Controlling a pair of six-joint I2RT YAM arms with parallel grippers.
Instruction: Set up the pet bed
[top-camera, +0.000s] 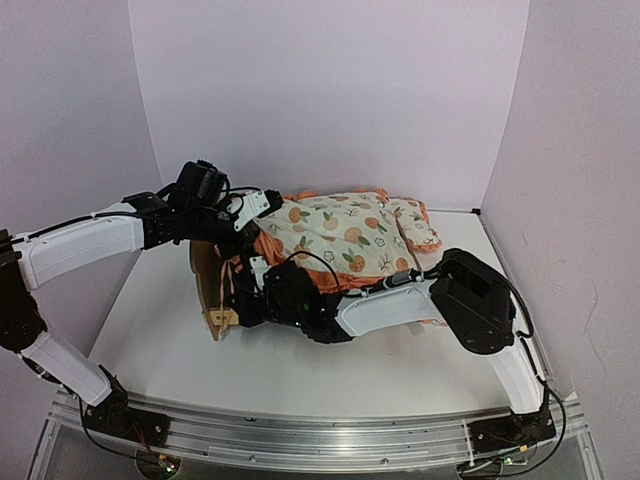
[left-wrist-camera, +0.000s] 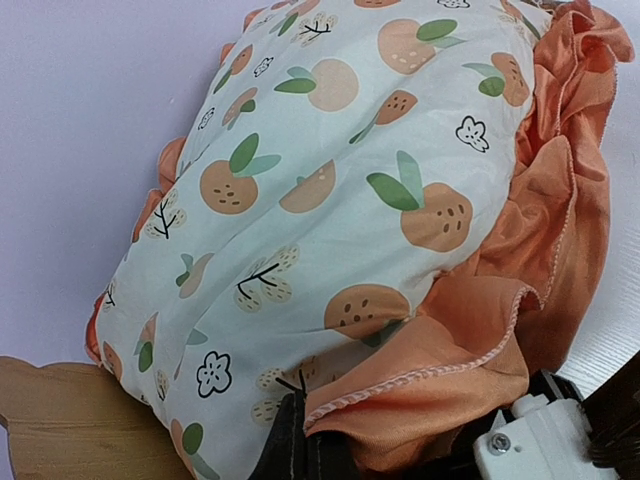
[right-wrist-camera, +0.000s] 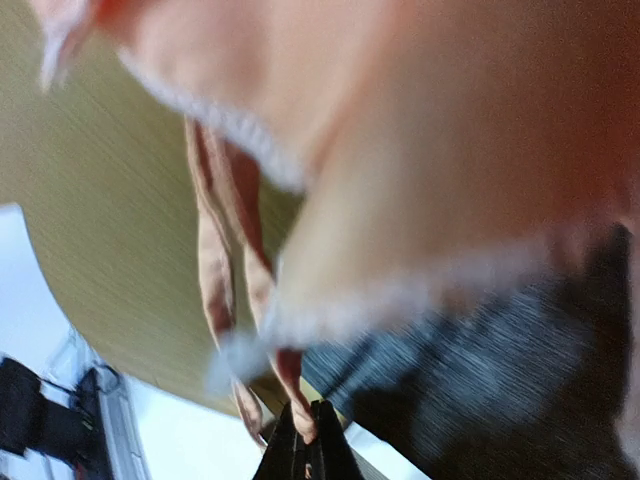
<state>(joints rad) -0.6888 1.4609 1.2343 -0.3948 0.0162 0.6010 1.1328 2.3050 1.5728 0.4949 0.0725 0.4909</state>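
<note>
Two hands: both mine, both clenched.
Left hand (left-wrist-camera: 298, 412): touching the cushion (left-wrist-camera: 330, 180) ruffle.
Right hand (right-wrist-camera: 306, 425): pinching orange tie (right-wrist-camera: 212, 270) beside pet bed (right-wrist-camera: 110, 250).

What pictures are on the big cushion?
The cushion shows oranges, green leaves, flowers and twigs on white, with an orange ruffle. Clearest in the left wrist view.

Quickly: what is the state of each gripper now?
Left gripper: closed on the cushion edge.
Right gripper: closed, apparently pinching the orange tie; the view is blurred.
</note>
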